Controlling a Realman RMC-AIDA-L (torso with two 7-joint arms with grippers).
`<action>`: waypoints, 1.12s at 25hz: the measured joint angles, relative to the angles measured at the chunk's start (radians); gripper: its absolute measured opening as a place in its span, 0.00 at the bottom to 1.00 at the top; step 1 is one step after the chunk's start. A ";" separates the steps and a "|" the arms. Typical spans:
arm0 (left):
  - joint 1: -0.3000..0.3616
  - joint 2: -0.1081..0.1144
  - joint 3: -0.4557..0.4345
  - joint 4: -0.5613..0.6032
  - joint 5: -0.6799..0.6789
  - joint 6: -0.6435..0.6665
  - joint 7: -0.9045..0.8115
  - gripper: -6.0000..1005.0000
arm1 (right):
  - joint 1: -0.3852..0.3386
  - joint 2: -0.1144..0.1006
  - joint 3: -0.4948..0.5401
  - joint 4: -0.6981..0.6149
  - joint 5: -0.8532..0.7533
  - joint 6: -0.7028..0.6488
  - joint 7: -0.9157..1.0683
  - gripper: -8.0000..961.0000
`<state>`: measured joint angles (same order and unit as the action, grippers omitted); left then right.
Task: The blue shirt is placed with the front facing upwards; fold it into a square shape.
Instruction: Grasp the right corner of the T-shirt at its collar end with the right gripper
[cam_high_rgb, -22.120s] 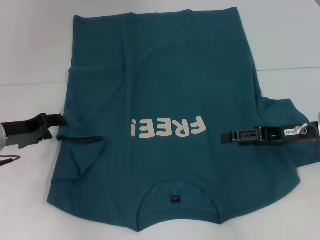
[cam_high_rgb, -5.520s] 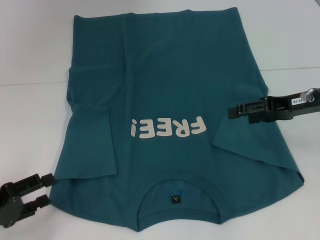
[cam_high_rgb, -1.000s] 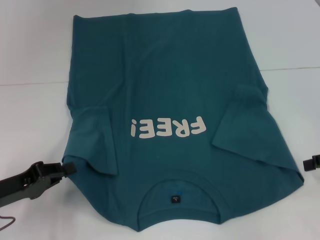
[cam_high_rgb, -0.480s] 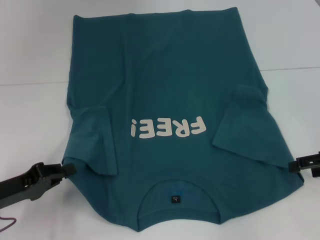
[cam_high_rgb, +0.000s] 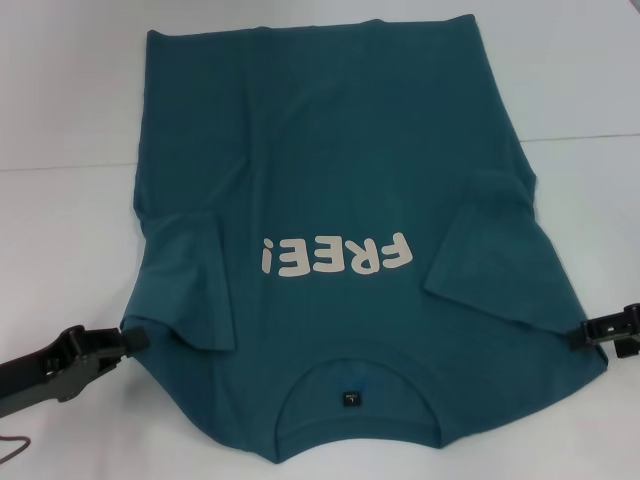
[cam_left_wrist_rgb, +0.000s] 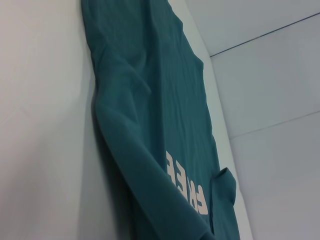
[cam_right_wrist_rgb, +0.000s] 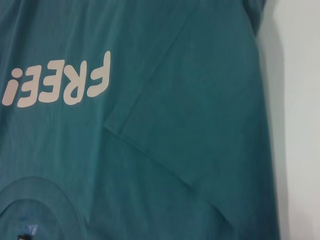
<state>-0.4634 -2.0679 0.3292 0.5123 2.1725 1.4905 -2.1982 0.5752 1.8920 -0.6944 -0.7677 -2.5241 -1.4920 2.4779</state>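
With both sleeves folded in, the blue shirt (cam_high_rgb: 340, 220) lies flat, and left gripper (cam_high_rgb: 133, 338) and right gripper (cam_high_rgb: 580, 335) reach its near shoulders, seemingly to pinch them; finger state unclear.

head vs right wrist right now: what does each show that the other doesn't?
Head view only: the whole blue shirt on the white table, the left gripper at its shoulder edge, the right gripper at the opposite edge, and the left folded sleeve. Right wrist only: nothing extra, just a closer look at the cloth. Both: the FREE! lettering, the right folded sleeve and the collar.
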 joint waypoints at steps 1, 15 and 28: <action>0.000 0.000 0.001 0.000 -0.001 -0.001 0.000 0.04 | 0.000 0.000 0.000 0.000 0.000 0.001 0.000 0.98; 0.001 -0.001 0.000 0.000 -0.002 -0.006 0.000 0.04 | 0.013 0.017 -0.003 0.001 -0.022 0.019 -0.009 0.98; 0.002 -0.001 -0.004 0.000 -0.005 -0.007 0.002 0.04 | 0.043 0.037 -0.015 0.012 -0.054 0.030 -0.012 0.98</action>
<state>-0.4617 -2.0694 0.3255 0.5123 2.1680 1.4832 -2.1961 0.6181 1.9294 -0.7095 -0.7562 -2.5780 -1.4618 2.4661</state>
